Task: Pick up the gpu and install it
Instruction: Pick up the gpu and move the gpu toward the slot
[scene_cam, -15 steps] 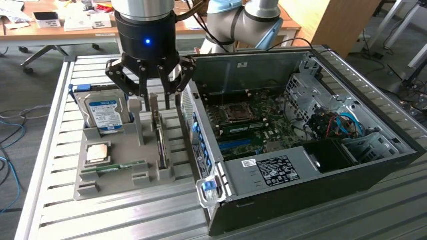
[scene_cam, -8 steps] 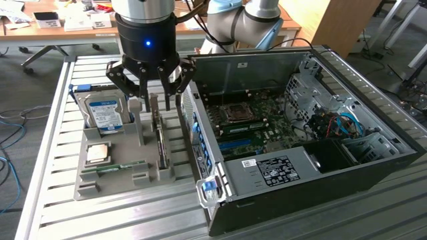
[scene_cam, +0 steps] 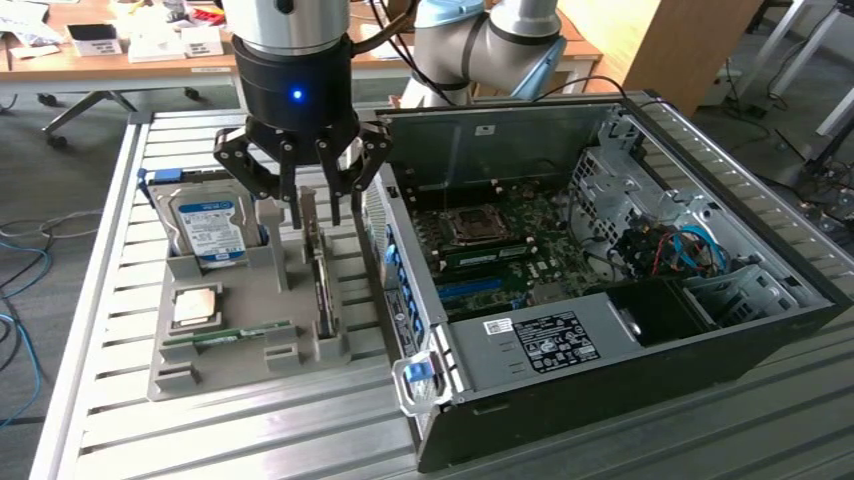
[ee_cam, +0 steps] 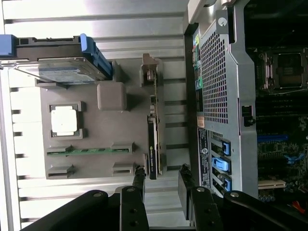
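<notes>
The tool (scene_cam: pixel 315 207) hangs open over the gpu (scene_cam: pixel 322 265), which stands on edge in the grey tray (scene_cam: pixel 251 295) beside the computer case (scene_cam: pixel 641 385).

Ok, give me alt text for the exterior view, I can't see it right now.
The open gripper hangs over the gpu, which stands on edge in a grey holder tray with a hard drive. An open computer case lies to the exterior view's right.
</notes>
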Tool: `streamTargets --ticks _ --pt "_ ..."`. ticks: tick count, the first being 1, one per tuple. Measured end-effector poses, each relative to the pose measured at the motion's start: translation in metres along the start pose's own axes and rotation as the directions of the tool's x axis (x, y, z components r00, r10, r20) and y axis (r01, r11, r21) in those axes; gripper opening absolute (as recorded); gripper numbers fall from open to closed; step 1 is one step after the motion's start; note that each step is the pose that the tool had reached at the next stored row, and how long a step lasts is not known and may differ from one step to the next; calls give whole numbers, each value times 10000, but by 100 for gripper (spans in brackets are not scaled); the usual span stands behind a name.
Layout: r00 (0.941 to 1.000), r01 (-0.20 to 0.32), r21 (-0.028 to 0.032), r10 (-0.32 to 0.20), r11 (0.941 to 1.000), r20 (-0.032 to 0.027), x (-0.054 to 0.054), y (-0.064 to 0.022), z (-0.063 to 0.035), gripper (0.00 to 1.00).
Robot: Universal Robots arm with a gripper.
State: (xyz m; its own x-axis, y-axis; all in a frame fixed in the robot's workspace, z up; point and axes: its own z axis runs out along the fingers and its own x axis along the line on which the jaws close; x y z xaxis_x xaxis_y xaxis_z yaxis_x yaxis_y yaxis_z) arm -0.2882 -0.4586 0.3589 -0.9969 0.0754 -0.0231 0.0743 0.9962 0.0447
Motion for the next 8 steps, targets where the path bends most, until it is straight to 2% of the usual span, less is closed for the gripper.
streamTargets --ticks 8 --pt "10000 0 -5 0 10000 4 0 0 7 42"
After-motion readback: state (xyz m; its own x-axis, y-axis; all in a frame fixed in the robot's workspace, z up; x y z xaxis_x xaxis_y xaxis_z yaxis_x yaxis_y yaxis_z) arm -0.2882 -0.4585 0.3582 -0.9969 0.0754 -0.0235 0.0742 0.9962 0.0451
